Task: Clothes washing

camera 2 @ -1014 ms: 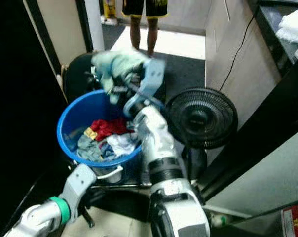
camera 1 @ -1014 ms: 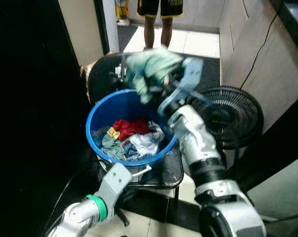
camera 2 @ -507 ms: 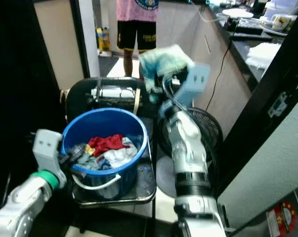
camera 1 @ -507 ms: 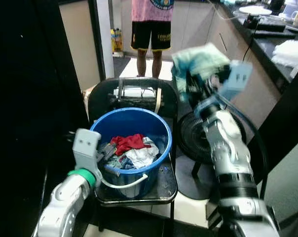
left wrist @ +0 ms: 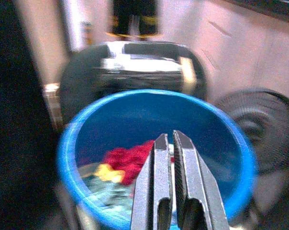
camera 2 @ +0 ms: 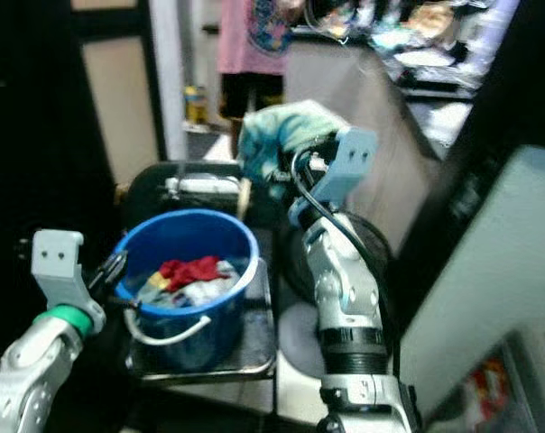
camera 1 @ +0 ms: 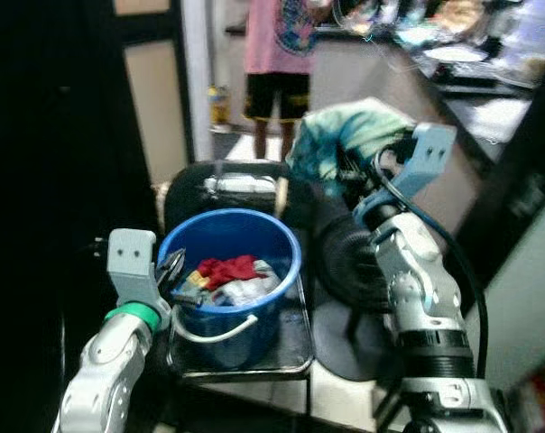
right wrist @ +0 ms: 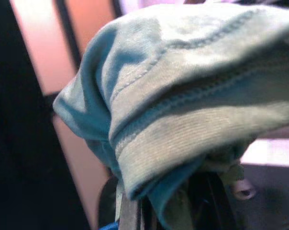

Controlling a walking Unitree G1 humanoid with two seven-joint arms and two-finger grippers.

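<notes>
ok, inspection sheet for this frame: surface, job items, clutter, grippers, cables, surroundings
Surface: black chair carrying the bucket on its seat.
Job's things: blue bucket holding red, white and grey clothes; light green garment lifted clear, to the bucket's right.
Clutter: black fan right of the chair.
Grippers: right gripper shut on the garment, raised; left gripper shut, empty, at the bucket's near rim.
Cables: black cable looping along the right arm.
Surroundings: person standing behind the chair; counter with blurred items on the right.
</notes>
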